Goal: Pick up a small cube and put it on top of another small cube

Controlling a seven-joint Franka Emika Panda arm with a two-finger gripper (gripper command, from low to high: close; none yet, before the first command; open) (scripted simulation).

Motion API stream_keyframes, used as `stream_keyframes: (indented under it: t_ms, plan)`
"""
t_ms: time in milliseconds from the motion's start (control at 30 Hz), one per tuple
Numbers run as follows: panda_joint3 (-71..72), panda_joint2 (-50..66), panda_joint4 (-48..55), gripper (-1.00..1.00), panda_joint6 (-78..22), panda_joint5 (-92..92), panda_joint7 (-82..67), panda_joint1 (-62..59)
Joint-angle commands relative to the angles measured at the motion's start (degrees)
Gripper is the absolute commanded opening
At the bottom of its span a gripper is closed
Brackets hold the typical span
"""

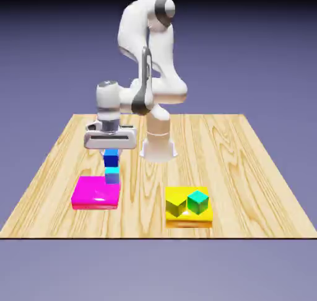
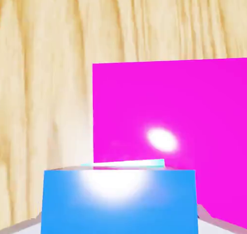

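Note:
The small dark blue cube (image 1: pixel 111 158) is held in my gripper (image 1: pixel 111 152), whose fingers are shut on its sides. It sits directly over the cyan cube (image 1: pixel 112 172), lined up with it; I cannot tell whether the two touch. The cyan cube stands at the far right edge of a flat magenta block (image 1: pixel 94 193), at the exterior view's left. In the hand view the blue cube (image 2: pixel 119 201) fills the bottom. Only a thin sliver of the cyan cube (image 2: pixel 128 163) shows past its top edge, with the magenta block (image 2: pixel 183 108) beyond.
A flat yellow block (image 1: pixel 189 216) lies at the exterior view's right front, carrying an olive-yellow cube (image 1: pixel 176 207) and a green cube (image 1: pixel 198 201). The robot's base (image 1: pixel 158 146) stands behind the stack on the wooden table (image 1: pixel 247 170).

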Motion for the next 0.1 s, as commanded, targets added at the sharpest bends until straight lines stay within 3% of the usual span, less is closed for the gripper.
stream_keyframes:
  t_ms: [0,67]
  plan:
    - [0.0,0.0,0.0,1.0,0.03,0.03,-0.04,0.0]
    - [0.9,-2.07,0.07,1.0,-2.13,-0.67,0.49,-1.11]
